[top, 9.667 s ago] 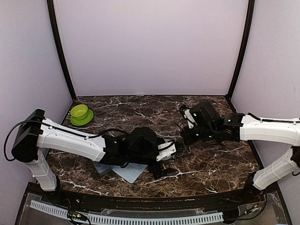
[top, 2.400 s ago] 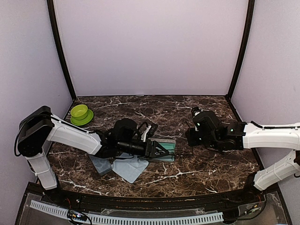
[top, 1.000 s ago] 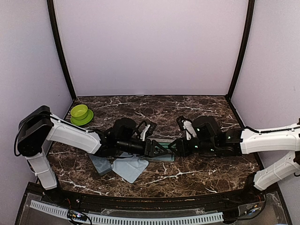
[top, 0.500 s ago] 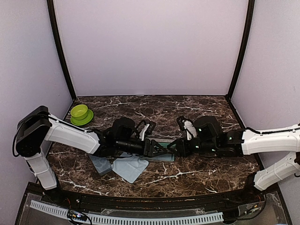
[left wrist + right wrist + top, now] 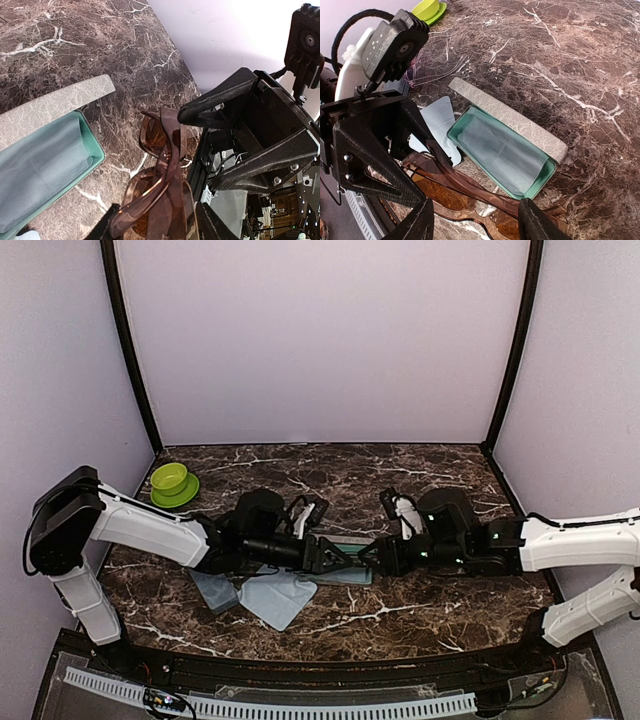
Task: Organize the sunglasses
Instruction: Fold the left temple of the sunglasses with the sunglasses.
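**Sunglasses Held Between Two End Effectors Beside the Open Case**

The sunglasses (image 5: 156, 139) are held clear of the worktop (image 5: 430, 480) near its centre, at the 3 o'clock end of the open case (image 5: 517, 121). One end of the frame is clamped between the closed fingers of the left end effector (image 5: 338, 556). The other end points toward the right arm. The glasses appear to be kept aloft rather than set down so that both arms can work on them before they go into the case.

The right end effector (image 5: 200, 150) reaches in from 3 o'clock with its jaws standing apart around the free end. One fingertip sits right at a temple, but no grip by this side is seen. The pose suggests that the glasses are being let go by this side. Whether both temples are fully folded cannot be told.

The case is laid with its teal-lined tray facing up and its grey lid folded back flat on the 12 o'clock side. A pale cloth (image 5: 500, 150) is spread inside it, probably as padding. The tray is thus left ready for the glasses to be lowered in.

A second cloth (image 5: 437, 125) lies loose on the worktop at about 7 o'clock from the case. A green bowl (image 5: 170, 480) stands well apart at 10 o'clock and seems to play no part here.
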